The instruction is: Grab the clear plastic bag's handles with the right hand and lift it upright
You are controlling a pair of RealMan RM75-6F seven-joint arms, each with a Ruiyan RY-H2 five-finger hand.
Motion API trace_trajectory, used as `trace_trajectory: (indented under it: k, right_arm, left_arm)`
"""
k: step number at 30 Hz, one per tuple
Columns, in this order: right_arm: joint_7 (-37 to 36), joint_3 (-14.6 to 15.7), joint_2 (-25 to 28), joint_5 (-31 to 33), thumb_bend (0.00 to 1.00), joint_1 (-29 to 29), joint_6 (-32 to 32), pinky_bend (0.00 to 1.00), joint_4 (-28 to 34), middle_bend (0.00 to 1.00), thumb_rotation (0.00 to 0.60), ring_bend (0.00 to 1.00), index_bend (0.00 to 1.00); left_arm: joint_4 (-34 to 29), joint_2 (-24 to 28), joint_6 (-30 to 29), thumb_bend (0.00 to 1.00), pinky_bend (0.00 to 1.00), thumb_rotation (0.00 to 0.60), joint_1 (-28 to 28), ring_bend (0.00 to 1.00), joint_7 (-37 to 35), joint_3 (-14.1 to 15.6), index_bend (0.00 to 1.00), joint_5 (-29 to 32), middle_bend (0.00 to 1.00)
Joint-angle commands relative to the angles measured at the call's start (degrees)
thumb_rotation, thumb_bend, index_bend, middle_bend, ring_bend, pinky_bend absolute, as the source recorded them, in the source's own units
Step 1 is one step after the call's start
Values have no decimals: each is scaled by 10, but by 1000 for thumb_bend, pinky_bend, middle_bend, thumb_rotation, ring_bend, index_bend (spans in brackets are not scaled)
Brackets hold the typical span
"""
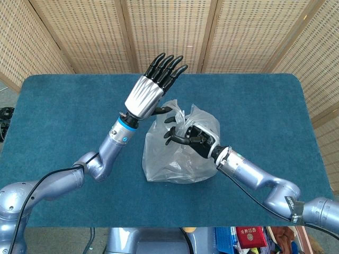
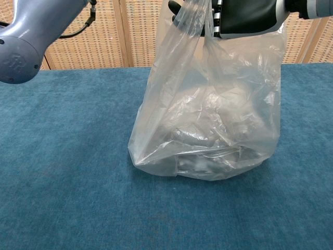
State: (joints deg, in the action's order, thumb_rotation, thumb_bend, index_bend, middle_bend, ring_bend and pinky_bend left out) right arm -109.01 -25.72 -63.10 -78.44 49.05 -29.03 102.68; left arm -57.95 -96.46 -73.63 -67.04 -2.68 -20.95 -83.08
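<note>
Right hand [image 1: 193, 138] w/ fingers curled round the handles [image 2: 193, 15] of the floppy, light-looking clear plastic bag [image 2: 208, 120] mid blue table [image 1: 63, 106]; left hand [image 1: 151, 89] fingers straight, lightly fanned, holding nothing.

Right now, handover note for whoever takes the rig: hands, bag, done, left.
Left hand: raised above the table beside the bag, fingers straight and apart, holding nothing.
Right hand: at the top of the clear plastic bag, gripping its handles.
Bag: stands upright on the blue table, handles pulled up; its bottom rests on the cloth in the chest view. Contents too blurred to name.
Done: handles grabbed, bag upright.
Left: judge whether it needs lifting clear of the table; keep the left arm away from the bag.
</note>
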Motion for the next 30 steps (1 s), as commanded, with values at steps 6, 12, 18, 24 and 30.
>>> trace_trajectory:
  k: [6,12,18,24,30]
  right_arm:
    - [14,-3,2,13,263,-2,4,421,0,666,600,418,437]
    - [26,-9,3,28,268,-3,10,421,-1,666,600,418,437]
    - [38,-13,1,40,279,-4,15,421,-4,666,600,418,446]
    - [50,-19,0,52,286,-7,21,421,-9,666,600,420,465]
    - [65,-32,7,74,307,-9,36,421,-2,665,600,432,469]
  left_arm:
    - [-13,34,15,13,0,600,16,0,-28,21,0,-13,0]
    - [-35,61,39,0,0,597,28,0,-73,31,0,-8,0]
    - [-64,89,72,0,0,538,33,0,-110,38,0,-3,0]
    - [-91,130,89,0,0,544,47,0,-109,44,0,2,0]
    - [-108,172,77,0,0,580,78,0,-116,52,0,3,0]
